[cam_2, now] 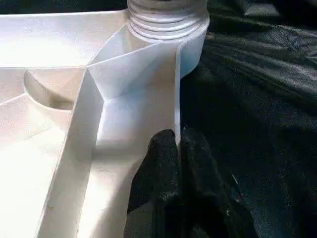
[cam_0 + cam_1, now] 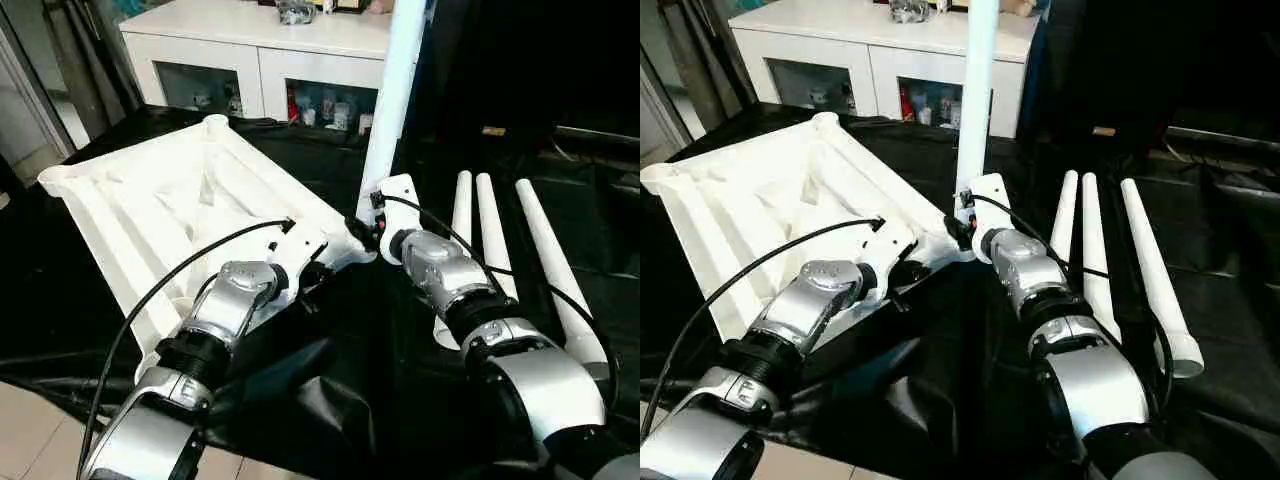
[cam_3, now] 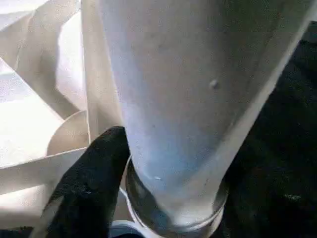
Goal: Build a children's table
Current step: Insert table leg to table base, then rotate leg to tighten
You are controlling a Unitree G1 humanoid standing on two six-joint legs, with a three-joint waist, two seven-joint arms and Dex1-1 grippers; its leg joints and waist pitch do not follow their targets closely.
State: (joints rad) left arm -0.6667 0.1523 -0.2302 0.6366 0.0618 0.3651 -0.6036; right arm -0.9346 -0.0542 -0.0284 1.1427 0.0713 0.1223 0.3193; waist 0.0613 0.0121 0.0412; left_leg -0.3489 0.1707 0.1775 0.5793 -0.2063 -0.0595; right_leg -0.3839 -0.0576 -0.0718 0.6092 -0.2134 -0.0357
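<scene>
A black cloth [image 2: 420, 350] covers the work surface. On it lies the white tabletop [image 2: 150, 200], ribbed underside up, and well apart three white tapered legs [image 2: 495, 240] lie side by side.

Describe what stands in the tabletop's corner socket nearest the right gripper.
One white leg stands upright in the tabletop corner socket. Its inserted end is hidden inside the socket.

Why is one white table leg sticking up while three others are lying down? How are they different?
The standing leg is upright, its bottom end in a corner socket of the tabletop. The three spare legs lie flat on the black cloth, side by side, joined to nothing. The right gripper is at the standing leg's base. All are long white tubes.
</scene>
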